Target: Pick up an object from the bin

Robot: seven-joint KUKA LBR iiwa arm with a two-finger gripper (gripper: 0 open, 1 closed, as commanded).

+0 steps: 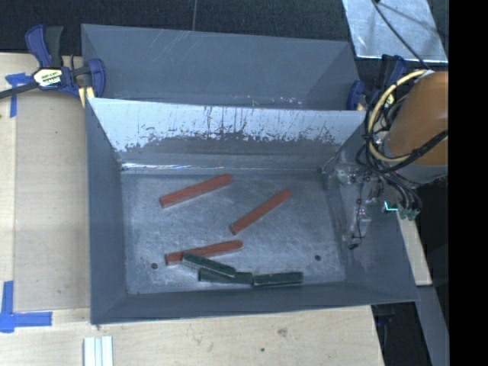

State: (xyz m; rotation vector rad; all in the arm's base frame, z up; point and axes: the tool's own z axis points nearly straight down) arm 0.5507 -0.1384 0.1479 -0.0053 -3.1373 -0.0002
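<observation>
Green stick [278,279], axis L-R (near side)

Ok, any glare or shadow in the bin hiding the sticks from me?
Camera view: glare pales the bin's back wall, not the sticks; the red-brown sticks stand out; the dark green sticks by the front wall blend into the grey; the gripper hangs near the right wall.

Arm's orange cover [427,117] cut off at the right, tool [354,239] a thin blur against the right wall of the bin [375,231], dark green sticks [229,273] overlapping and hiding each other's ends, contact with the nearest red stick [206,251] unclear, dark specks [318,258] too small to identify
</observation>
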